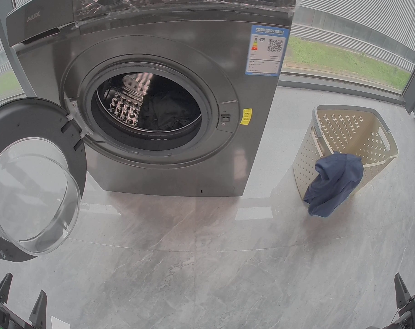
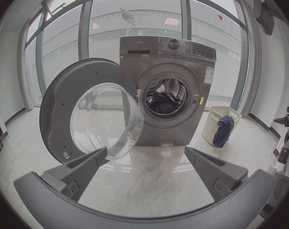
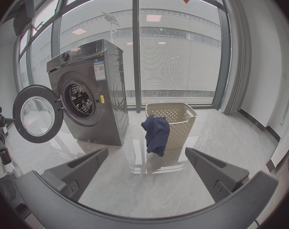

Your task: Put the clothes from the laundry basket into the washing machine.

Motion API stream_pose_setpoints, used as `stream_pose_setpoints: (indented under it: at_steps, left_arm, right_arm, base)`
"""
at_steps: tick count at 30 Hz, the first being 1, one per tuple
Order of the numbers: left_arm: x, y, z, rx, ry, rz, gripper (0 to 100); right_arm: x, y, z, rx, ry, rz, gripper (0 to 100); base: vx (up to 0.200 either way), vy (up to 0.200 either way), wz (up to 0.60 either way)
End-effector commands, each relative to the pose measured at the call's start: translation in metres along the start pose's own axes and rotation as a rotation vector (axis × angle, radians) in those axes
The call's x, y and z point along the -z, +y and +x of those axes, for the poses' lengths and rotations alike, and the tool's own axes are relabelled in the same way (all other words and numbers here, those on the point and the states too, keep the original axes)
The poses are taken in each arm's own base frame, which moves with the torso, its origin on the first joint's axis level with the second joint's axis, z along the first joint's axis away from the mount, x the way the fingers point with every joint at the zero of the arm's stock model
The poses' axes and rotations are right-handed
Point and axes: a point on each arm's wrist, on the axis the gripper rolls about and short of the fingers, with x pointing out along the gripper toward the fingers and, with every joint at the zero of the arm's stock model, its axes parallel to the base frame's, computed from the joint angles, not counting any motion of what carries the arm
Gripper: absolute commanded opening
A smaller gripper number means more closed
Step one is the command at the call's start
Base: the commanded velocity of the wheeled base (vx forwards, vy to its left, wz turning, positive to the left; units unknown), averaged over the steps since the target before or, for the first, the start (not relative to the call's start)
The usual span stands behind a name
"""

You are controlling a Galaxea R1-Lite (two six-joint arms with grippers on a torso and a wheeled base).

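A grey front-loading washing machine [image 1: 171,92] stands ahead with its round door [image 1: 31,179] swung wide to the left. Dark clothes [image 1: 171,110] lie inside the drum. To its right a cream laundry basket [image 1: 349,135] stands on the floor, a blue garment [image 1: 335,183] draped over its near rim and hanging outside. My left gripper [image 2: 146,158] hangs open low at the left, well back from the machine, nothing between its fingers. Low at the right, my right gripper [image 3: 146,158] is open and holds nothing, facing the basket [image 3: 174,120] and the garment [image 3: 157,134].
Pale grey tiled floor [image 1: 207,261] spreads wide between me and the machine. Floor-to-ceiling windows [image 3: 179,48] run behind the machine and basket. The open door reaches into the space at the left front.
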Motion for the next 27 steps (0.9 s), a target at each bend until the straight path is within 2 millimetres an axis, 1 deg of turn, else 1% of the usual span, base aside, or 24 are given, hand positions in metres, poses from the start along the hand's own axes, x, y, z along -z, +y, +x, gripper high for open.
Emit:
stream_pose_setpoints:
  at_steps: [1,22,27]
  left_arm:
    - [0.0047,0.0001,0.0005,0.0,0.007,0.001,100]
    - [0.0047,0.0001,0.0005,0.0,0.007,-0.008,100]
    - [0.0047,0.0001,0.0005,-0.002,0.007,-0.014,100]
  right_arm:
    - [0.0052,-0.0001,0.0004,0.001,0.005,0.0,100]
    - [0.0048,-0.0001,0.0002,0.001,0.004,0.0,100]
    - [0.0052,0.0,0.0004,-0.001,0.005,0.0,100]
  base:
    - [0.0,-0.2,0.0]
    - [0.0,-0.2,0.0]
    - [0.0,0.0,0.0]
